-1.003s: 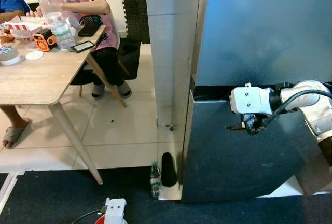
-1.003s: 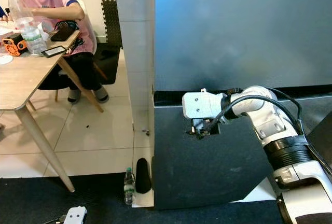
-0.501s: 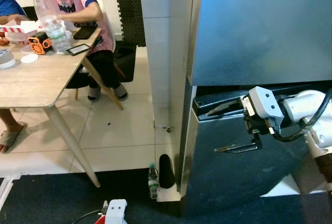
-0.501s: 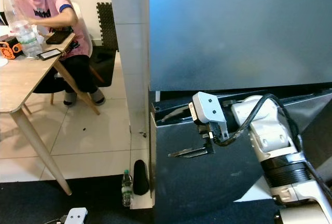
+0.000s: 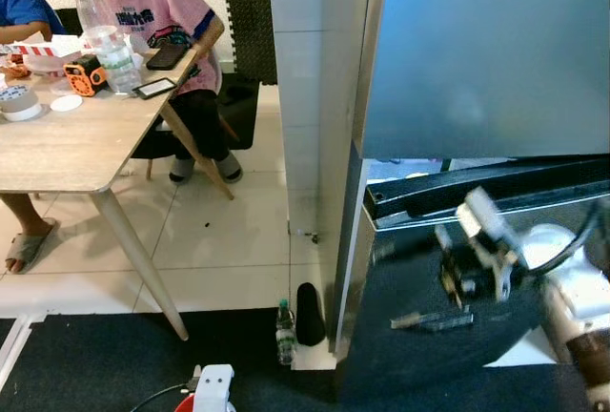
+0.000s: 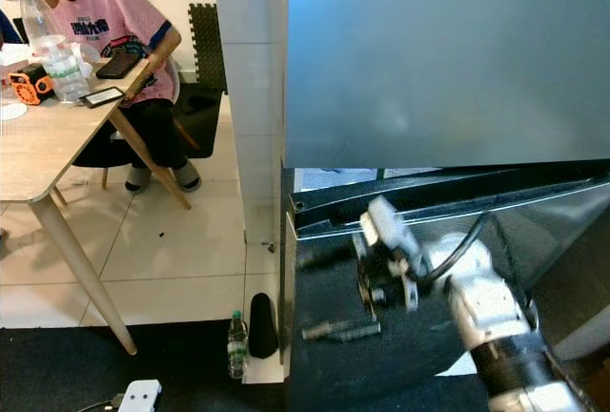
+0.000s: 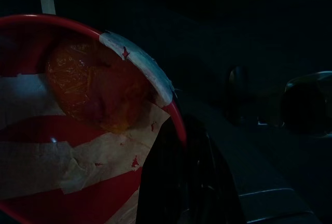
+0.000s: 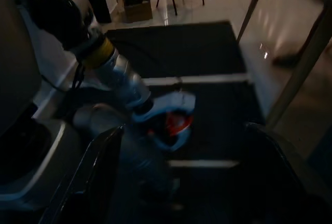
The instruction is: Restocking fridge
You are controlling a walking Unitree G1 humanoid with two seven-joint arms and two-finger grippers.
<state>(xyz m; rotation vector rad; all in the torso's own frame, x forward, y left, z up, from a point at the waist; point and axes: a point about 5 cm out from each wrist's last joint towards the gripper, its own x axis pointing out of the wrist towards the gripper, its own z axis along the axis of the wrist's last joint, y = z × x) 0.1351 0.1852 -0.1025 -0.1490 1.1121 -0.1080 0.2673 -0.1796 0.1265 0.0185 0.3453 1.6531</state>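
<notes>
Before you stands the fridge [image 5: 477,59], its lower door swung partly open under the blue-grey upper door. Your right gripper [image 5: 431,319] hangs blurred in front of the lower door's dark face; the two black fingers [image 6: 341,329] are wide apart, pinching nothing. Your left gripper [image 7: 184,182] sits in deep shade beside a red bowl [image 7: 78,130] patched with pale tape and holding something orange; you cannot tell how its fingers are set. On the floor by the fridge corner stands a small water bottle [image 5: 285,331]. Off to the left, a person in a pink shirt [image 5: 157,11] sits at the desk [image 5: 67,145], beside a tall bottle [image 5: 103,35]; the shirt's print and the bottle's label are unreadable.
</notes>
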